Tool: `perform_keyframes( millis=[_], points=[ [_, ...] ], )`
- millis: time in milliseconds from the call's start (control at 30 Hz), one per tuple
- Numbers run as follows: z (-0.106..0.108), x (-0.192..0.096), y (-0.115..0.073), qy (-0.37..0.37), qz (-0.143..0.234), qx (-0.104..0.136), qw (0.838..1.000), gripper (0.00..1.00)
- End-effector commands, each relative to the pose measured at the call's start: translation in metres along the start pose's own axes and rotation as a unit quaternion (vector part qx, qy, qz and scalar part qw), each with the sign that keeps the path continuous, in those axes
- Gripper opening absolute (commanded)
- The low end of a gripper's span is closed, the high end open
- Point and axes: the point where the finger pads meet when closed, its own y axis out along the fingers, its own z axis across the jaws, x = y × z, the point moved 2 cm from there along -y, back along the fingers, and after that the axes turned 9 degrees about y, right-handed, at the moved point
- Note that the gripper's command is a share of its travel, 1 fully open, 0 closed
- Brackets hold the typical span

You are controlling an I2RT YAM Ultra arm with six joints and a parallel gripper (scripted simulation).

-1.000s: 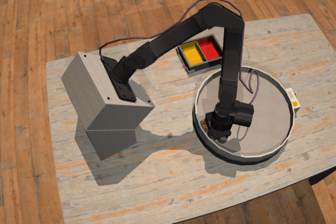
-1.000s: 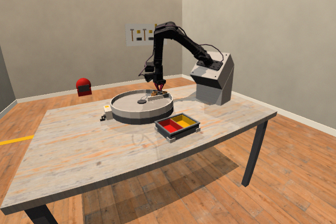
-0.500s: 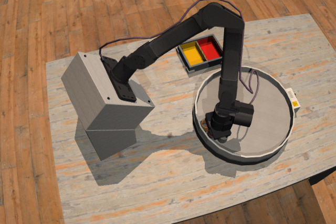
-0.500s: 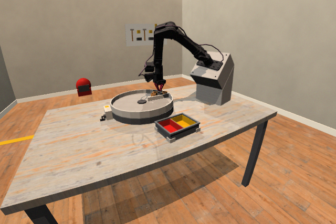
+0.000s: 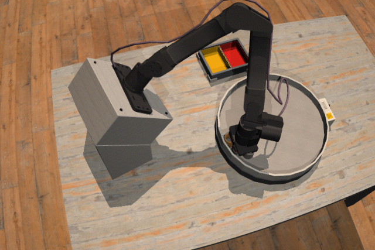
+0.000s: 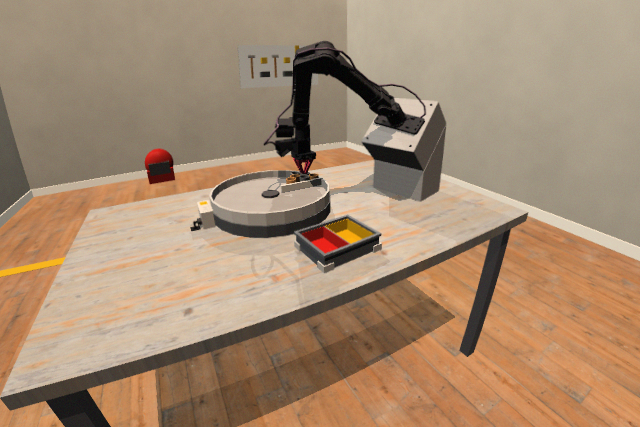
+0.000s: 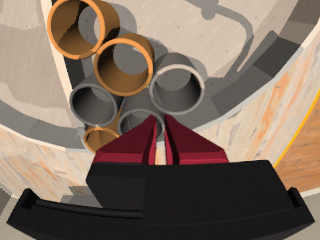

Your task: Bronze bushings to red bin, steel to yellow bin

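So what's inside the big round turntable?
Bronze bushings and steel bushings stand clustered by the rim of the turntable. The claw pinches one steel bushing's wall, hiding part of it.

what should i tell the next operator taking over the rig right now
Gripper: shut on the wall of a steel bushing, low over the cluster at the turntable rim.
On the turntable: three bronze bushings and three steel ones, counting and, packed together and upright.
Bins: red bin and yellow bin show nothing inside.
Done: none sorted.
Left: lift the gripped steel bushing to yellow, then the other five.
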Motion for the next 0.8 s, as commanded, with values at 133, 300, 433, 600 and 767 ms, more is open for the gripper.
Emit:
perform_keyframes(
  millis=[133,300,433,600,767],
  points=[
    [-0.003,0.008,-0.004,-0.001,-0.011,-0.001,1.0,0.0],
    [-0.002,0.009,-0.011,-0.004,-0.012,-0.002,1.0,0.0],
    [0.0,0.0,-0.018,0.001,-0.005,0.0,1.0,0.0],
    [-0.002,0.008,-0.042,-0.004,-0.012,-0.003,1.0,0.0],
    [-0.003,0.014,-0.058,-0.009,-0.017,-0.006,1.0,0.0]
  ],
)
